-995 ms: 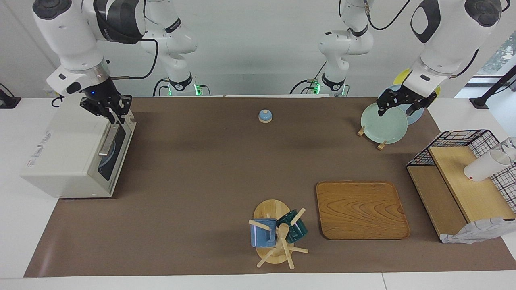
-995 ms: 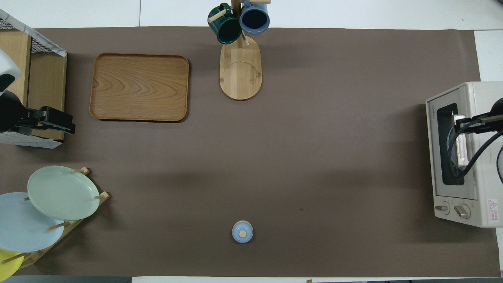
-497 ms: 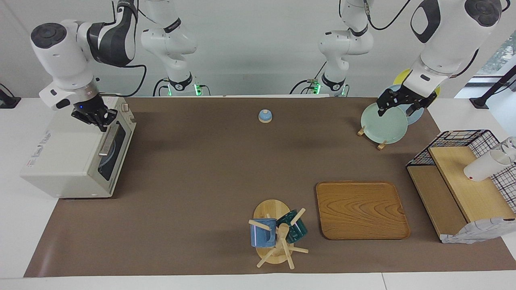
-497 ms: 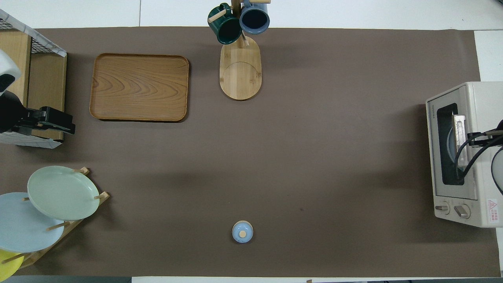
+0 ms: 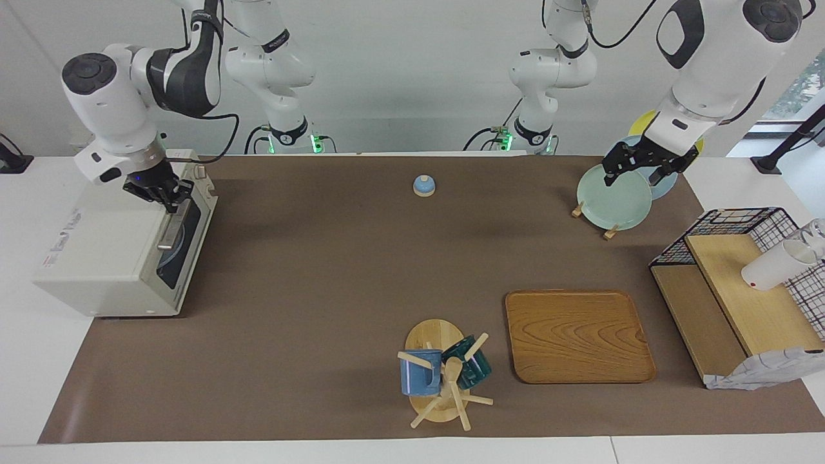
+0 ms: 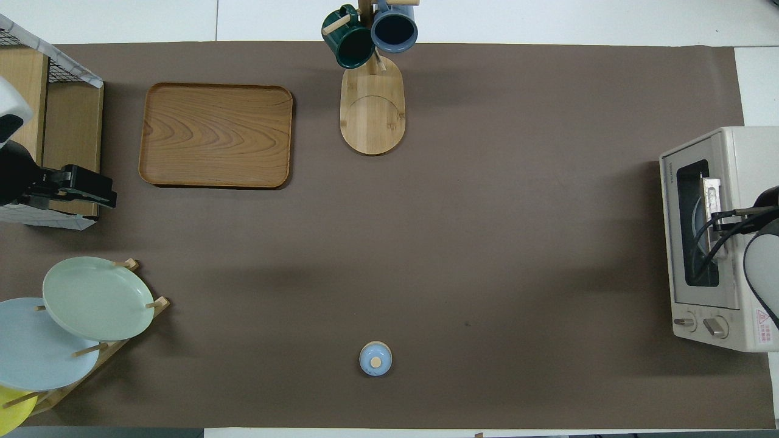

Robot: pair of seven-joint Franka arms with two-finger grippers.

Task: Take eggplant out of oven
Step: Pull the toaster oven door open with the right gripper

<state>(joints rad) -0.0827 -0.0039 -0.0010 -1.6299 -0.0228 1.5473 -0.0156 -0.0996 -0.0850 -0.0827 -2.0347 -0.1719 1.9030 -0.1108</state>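
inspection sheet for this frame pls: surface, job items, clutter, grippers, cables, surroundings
Surface: brown mat on a white table.
Job's things: oven at the right arm's end, door shut; a plate shows through the window; eggplant not seen.
Clutter: wooden tray, mug tree, plate rack, wire basket, white cup, small blue lid.
Grippers: right gripper shut at the oven's door handle; left gripper open by the wire basket, waiting.
Cables: black cable on the right arm.
Surroundings: white wall, window by the left arm's end.
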